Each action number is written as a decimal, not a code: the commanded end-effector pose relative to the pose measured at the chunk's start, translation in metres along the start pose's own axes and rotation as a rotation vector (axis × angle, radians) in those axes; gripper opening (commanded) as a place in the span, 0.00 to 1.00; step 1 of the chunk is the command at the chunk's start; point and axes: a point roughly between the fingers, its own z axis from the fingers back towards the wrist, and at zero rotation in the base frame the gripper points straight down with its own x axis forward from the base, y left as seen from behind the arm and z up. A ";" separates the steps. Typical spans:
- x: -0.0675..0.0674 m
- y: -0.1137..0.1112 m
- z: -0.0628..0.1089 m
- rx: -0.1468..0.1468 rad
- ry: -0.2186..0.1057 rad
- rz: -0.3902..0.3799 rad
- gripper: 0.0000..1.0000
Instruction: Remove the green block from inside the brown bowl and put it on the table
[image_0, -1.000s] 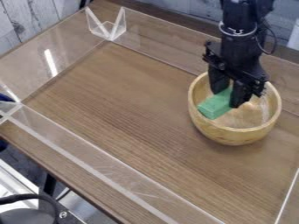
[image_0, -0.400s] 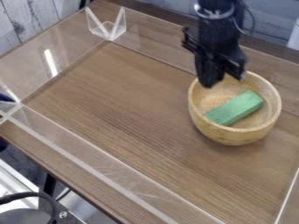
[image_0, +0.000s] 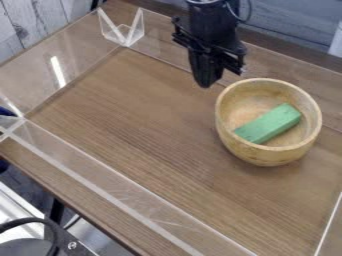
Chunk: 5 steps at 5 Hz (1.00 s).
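Observation:
The green block (image_0: 270, 124) lies flat inside the brown bowl (image_0: 269, 147), slanting from lower left to upper right. The bowl stands at the right side of the table (image_0: 147, 130). My black gripper (image_0: 206, 76) hangs above the tabletop to the upper left of the bowl, clear of its rim. Its fingers are pressed together with nothing between them.
Low clear acrylic walls (image_0: 94, 185) edge the table on all sides. A clear acrylic corner piece (image_0: 123, 28) stands at the far left corner. Bare wood stretches left and in front of the bowl.
The gripper has risen out of the bowl and moved left, closing as it went. The green block stayed in the bowl and now lies flat.

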 end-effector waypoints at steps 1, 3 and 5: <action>0.011 -0.008 0.011 0.010 -0.049 -0.043 0.00; 0.019 -0.042 -0.003 -0.019 -0.020 -0.149 0.00; 0.028 -0.067 -0.020 -0.035 0.000 -0.210 0.00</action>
